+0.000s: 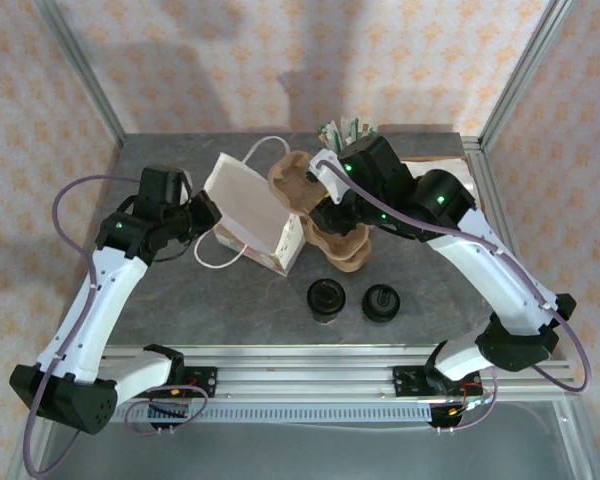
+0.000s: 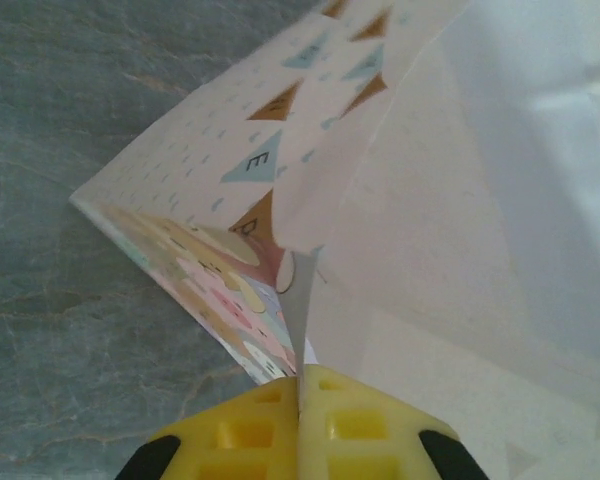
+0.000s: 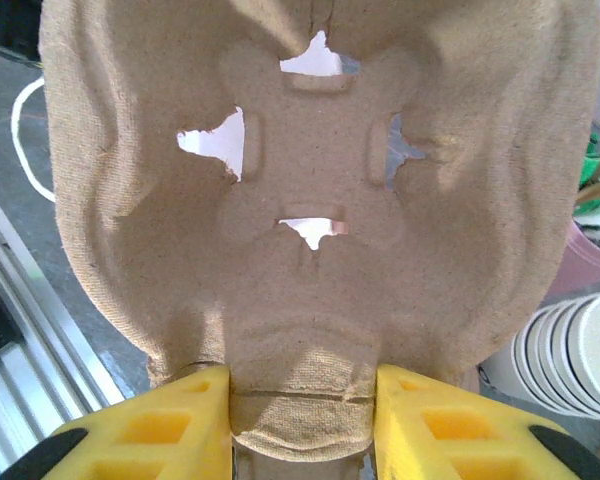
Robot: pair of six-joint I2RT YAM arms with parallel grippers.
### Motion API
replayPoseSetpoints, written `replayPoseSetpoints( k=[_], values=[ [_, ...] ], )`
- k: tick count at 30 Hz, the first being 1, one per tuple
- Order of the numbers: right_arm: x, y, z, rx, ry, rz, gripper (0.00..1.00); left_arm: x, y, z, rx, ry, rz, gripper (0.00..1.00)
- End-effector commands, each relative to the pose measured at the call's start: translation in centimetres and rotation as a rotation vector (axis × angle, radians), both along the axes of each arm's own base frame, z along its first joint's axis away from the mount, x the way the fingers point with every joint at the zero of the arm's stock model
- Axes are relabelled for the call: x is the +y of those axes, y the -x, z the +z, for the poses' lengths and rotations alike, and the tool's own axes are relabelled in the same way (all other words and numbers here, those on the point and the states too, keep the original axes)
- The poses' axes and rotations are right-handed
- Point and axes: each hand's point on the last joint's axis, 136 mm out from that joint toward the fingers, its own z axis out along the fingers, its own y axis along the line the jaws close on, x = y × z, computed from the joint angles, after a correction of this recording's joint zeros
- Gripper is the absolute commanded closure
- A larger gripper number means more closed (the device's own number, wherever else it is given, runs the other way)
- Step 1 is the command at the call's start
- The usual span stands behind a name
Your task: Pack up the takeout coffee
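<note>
Paper bag [image 2: 180,170]: letter "E" on blue pennant [image 2: 261,162]; other letters unreadable.

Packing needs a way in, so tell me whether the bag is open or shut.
Open: the left end effector pinches one wall of the bag, and its white inside shows beyond that wall.

the paper bag [image 1: 245,205] stands mid-table [image 1: 160,310], its left edge pinched in the left gripper [image 1: 208,213]. just right of the bag, raised off the table, a cup carrier [image 1: 292,178] is clamped at its narrow middle in the right gripper [image 3: 302,385]. a second carrier [image 1: 345,250] lies on the table under it. nearer the arm bases, the left coffee cup [image 1: 326,298] and the right coffee cup [image 1: 380,302] stand side by side. a holder of sticks [image 1: 345,130] stands behind the carriers.
</note>
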Motion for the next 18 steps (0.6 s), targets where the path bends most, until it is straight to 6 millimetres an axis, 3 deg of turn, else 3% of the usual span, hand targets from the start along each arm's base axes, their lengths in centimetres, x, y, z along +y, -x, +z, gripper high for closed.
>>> replayPoseSetpoints(
  k=[1, 6, 14, 18],
  values=[
    [0.6, 0.3, 1.0, -0.004, -0.020, 0.005, 0.64, -1.4, 1.3, -0.3, 0.070, 0.044, -0.120, 1.00],
    [2.2, 0.9, 2.2, 0.002, -0.066, 0.024, 0.64, -2.6, 2.5, 0.8, 0.091, 0.103, -0.207, 1.00],
    [4.9, 0.8, 3.4, 0.006, -0.105, 0.019, 0.64, -1.0, 4.5, 3.1, 0.110, 0.016, -0.210, 1.00],
    [6.0, -0.3, 4.0, 0.028, -0.151, -0.040, 0.65, -0.9, 4.8, 2.8, 0.098, 0.058, -0.150, 1.00]
  ],
)
